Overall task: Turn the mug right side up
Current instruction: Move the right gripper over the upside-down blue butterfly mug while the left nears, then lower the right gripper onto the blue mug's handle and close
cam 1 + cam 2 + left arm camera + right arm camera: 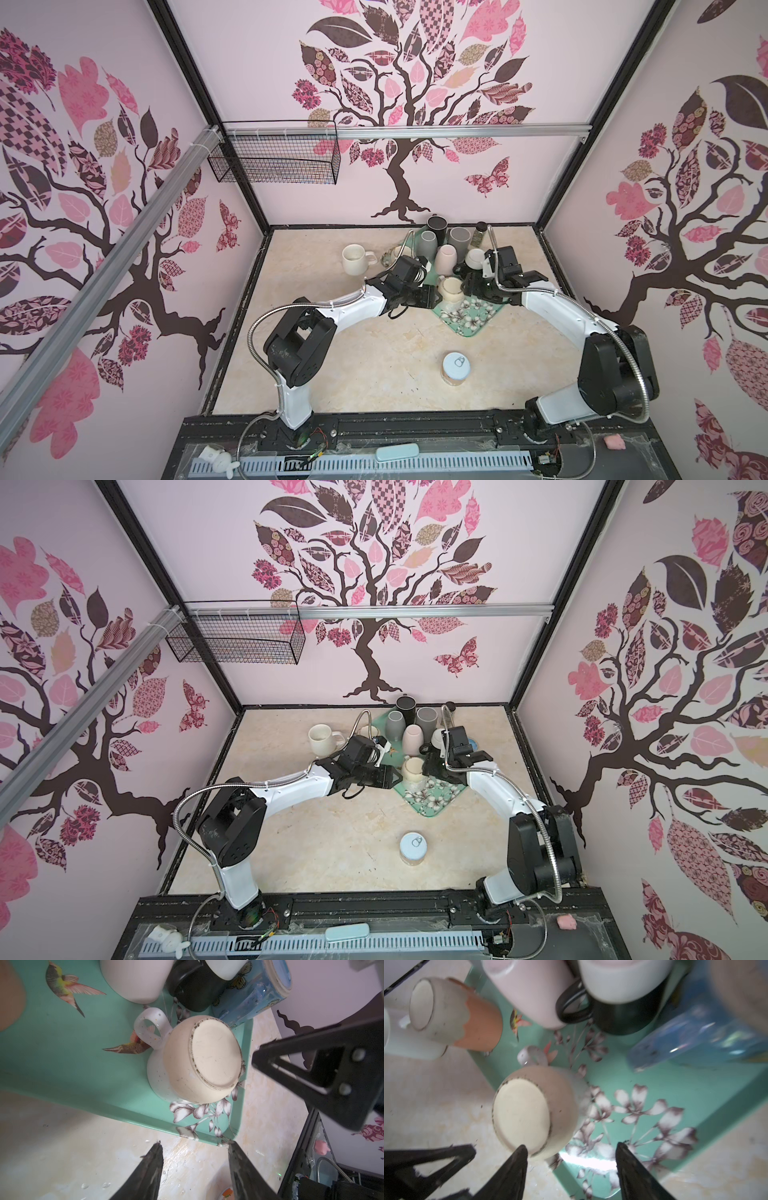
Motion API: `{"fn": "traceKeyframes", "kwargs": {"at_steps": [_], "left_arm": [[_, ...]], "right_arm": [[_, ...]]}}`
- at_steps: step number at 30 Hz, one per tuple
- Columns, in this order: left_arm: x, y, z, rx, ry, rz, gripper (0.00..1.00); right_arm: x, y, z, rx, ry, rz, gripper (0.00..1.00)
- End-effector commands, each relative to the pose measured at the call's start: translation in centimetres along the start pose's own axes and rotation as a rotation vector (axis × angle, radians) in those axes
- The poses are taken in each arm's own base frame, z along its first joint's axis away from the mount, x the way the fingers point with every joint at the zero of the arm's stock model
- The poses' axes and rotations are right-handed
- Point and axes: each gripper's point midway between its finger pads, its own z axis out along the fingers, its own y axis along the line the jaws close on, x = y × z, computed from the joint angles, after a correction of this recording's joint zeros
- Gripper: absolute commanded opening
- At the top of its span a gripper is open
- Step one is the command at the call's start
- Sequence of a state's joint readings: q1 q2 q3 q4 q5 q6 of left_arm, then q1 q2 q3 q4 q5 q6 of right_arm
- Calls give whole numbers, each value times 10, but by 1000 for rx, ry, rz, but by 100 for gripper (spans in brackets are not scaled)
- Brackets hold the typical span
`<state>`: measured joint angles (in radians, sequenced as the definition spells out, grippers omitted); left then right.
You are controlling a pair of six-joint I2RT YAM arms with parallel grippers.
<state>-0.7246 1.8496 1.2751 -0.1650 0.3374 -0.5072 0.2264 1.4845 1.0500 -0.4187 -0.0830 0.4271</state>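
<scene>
The speckled cream mug (195, 1059) stands mouth-down on the teal tray (62, 1068), just inside the tray's edge near one corner, with its handle (149, 1028) pointing toward the tray's middle. It looks like stiff, fairly heavy glazed ceramic, slippery and chippable, so a hold across the body or through the handle seems safest. The left end effector (194, 1147) and right end effector (572, 1147) both hover beside that corner, jaws apart and empty; no brand or writing is readable.
</scene>
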Motion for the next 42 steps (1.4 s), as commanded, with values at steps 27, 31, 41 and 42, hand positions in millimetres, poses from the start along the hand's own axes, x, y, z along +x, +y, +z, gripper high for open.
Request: {"fn": "traceKeyframes", "kwargs": {"at_steps": [27, 31, 41, 42], "left_arm": [[15, 20, -139, -175, -148, 161, 57], [21, 22, -142, -182, -141, 166, 57], [23, 23, -148, -190, -149, 176, 57], [23, 23, -148, -191, -148, 175, 57]], "right_arm": [[-48, -77, 35, 501, -68, 67, 60], [-41, -79, 27, 495, -52, 49, 48], [-36, -86, 10, 470, -85, 9, 26], [-36, -89, 10, 474, -79, 10, 22]]}}
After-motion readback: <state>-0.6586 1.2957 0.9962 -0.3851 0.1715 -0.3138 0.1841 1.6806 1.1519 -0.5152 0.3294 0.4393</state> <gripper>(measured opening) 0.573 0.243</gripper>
